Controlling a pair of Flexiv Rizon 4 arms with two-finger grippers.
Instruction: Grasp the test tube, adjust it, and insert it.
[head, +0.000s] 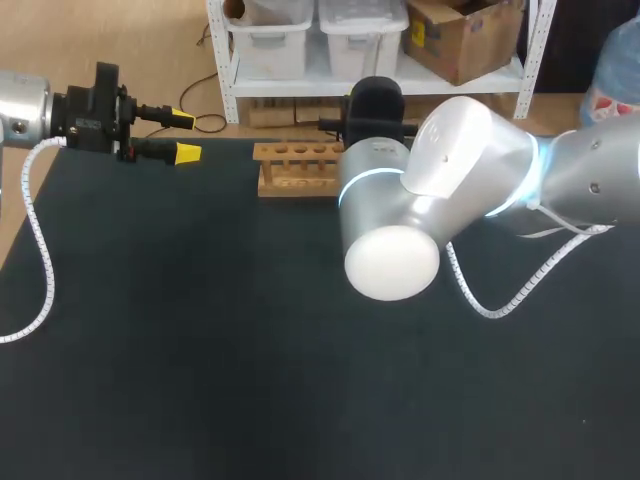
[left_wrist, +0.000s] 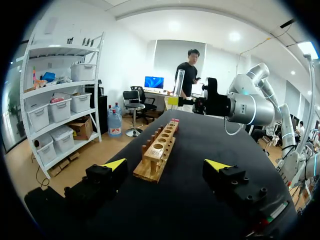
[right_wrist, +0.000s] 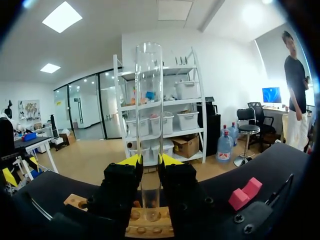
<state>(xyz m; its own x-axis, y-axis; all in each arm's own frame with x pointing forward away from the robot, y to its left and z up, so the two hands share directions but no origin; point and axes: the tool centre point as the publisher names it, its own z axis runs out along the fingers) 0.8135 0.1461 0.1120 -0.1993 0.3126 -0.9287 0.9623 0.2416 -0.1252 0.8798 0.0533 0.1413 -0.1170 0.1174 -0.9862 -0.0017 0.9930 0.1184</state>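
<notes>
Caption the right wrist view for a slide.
Right end effector holds a test tube upright over the wooden rack.

the rack lay on the table near its far edge, about midway across. my left gripper hung over the far left corner, left of the rack, fingers spread and pointing along its length. my right arm came in over the right side, and my right gripper stood above the rack's end away from the left one. the test tube stood upright, pinched between its fingers, lower end at the rack's holes. a block lay on the table beyond that end.
</notes>
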